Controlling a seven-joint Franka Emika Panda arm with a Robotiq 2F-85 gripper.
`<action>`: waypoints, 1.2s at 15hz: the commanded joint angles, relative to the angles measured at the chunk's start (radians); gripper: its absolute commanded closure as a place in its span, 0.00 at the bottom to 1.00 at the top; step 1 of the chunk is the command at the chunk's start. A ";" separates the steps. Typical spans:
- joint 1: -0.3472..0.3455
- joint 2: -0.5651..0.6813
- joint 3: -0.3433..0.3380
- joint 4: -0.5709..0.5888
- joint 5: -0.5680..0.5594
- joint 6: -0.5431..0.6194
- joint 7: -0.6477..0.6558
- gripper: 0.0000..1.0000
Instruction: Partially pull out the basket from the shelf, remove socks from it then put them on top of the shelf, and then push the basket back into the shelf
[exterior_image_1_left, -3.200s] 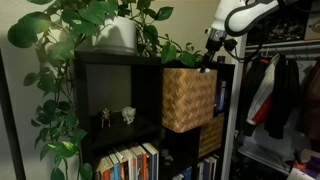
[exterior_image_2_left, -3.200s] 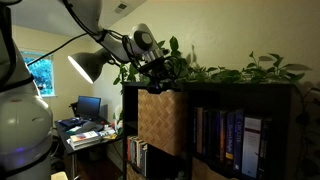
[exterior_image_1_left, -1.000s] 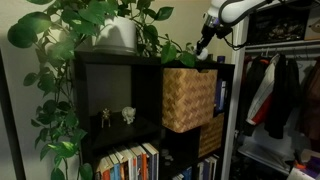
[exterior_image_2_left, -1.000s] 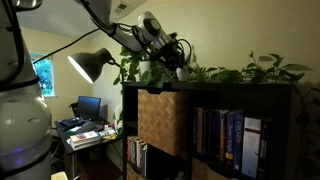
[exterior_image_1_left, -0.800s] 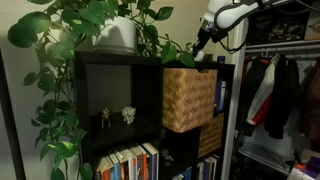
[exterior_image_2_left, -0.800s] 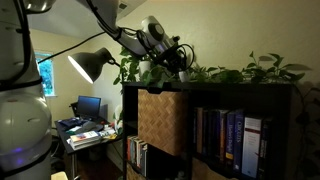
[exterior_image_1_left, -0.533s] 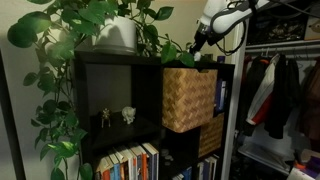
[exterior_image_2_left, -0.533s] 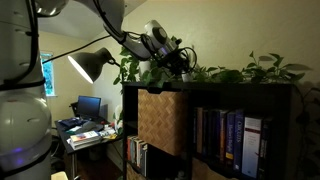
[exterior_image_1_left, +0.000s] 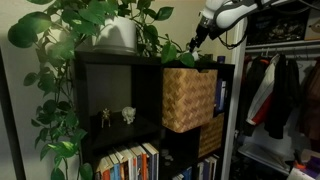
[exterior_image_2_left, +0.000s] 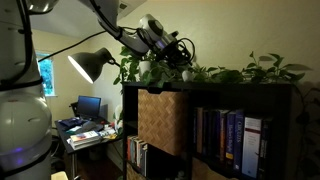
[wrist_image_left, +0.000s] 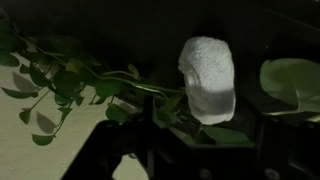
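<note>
Wrist view is showing one white sock (wrist_image_left: 208, 80) between the gripper's (exterior_image_1_left: 196, 44) open fingers, over the shelf (exterior_image_1_left: 120, 58) top and leaves — one woven basket (exterior_image_1_left: 188, 98) is sticking out below.

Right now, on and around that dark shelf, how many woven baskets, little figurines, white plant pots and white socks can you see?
Baskets: 2, the upper basket and the lower basket
Figurines: 2, left figurine and right figurine
Pot: 1
Sock: 1
Total: 6
</note>
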 joint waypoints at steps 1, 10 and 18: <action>0.011 -0.076 -0.001 -0.044 0.042 -0.067 -0.015 0.00; 0.065 -0.139 -0.007 -0.091 0.388 -0.351 -0.137 0.00; 0.056 -0.086 -0.009 -0.122 0.432 -0.395 -0.086 0.00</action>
